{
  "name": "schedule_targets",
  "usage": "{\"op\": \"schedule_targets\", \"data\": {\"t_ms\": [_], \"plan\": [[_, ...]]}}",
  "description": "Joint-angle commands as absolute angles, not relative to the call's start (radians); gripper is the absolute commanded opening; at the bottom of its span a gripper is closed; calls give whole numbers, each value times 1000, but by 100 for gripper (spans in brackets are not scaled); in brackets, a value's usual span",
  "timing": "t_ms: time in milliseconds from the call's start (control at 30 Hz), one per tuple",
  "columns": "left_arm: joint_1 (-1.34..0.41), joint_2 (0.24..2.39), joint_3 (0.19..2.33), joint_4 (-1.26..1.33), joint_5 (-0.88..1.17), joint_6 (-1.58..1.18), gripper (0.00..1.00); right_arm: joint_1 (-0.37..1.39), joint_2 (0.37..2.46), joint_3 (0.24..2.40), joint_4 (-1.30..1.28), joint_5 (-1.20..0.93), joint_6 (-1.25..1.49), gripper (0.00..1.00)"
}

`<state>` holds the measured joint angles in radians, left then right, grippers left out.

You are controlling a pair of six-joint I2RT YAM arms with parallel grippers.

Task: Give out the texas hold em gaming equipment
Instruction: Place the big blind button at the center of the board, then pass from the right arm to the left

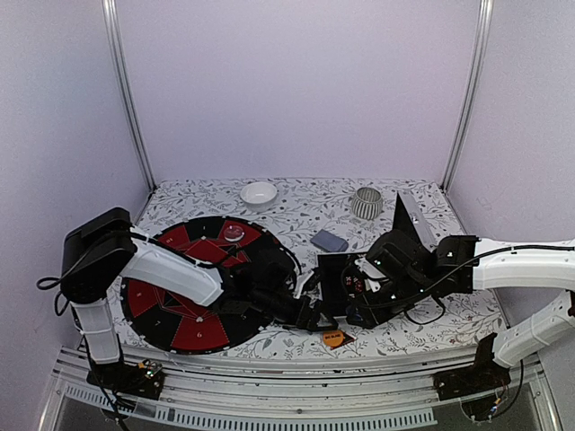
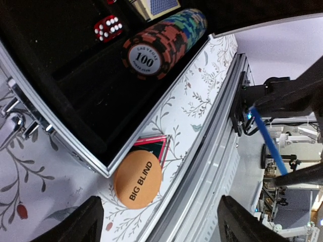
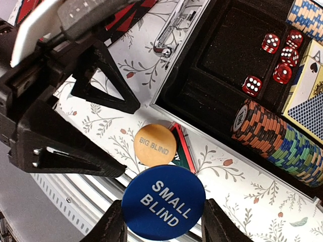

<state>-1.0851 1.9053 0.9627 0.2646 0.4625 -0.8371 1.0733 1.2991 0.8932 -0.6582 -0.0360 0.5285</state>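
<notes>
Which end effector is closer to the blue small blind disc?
Right. The right end effector grips the blue disc; the left end effector hangs open beside it, by the orange disc.

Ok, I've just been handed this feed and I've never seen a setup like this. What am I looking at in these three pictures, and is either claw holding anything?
Two robot arms are bolted at the table's near edge. The wide picture comes from a fixed camera above and behind them. The other two come from a camera on each wrist, looking past that arm's own fingers.

On the flowered table lie a round red-and-black mat, a white bowl, a ribbed grey cup, a deck of cards and an open black case holding striped chips and red dice. An orange BIG BLIND disc lies beside the case, overlapping a red triangular marker.

The left gripper hangs open near that disc, empty. The right gripper appears to pinch a blue SMALL BLIND disc.
</notes>
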Motion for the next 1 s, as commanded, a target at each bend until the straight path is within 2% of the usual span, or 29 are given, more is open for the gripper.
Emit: {"op": "schedule_targets", "data": {"t_ms": [0, 333, 433, 533, 633, 967], "plan": [[-1076, 1810, 955, 193, 436, -784, 77, 1078, 1296, 926, -656, -30, 494, 30], [-1037, 1535, 902, 137, 426, -745, 64, 1117, 1224, 918, -462, 8, 160, 27], [-1027, 1497, 881, 185, 463, -779, 66, 1132, 1224, 909, -356, 41, 49, 27], [-1015, 1483, 860, 232, 489, -816, 72, 1148, 1236, 913, -265, 63, -53, 26], [-998, 1482, 845, 246, 497, -835, 74, 1167, 1255, 925, -207, 90, -118, 25], [-971, 1494, 819, 347, 544, -878, 72, 1192, 1353, 962, -175, 115, -208, 25]]}}
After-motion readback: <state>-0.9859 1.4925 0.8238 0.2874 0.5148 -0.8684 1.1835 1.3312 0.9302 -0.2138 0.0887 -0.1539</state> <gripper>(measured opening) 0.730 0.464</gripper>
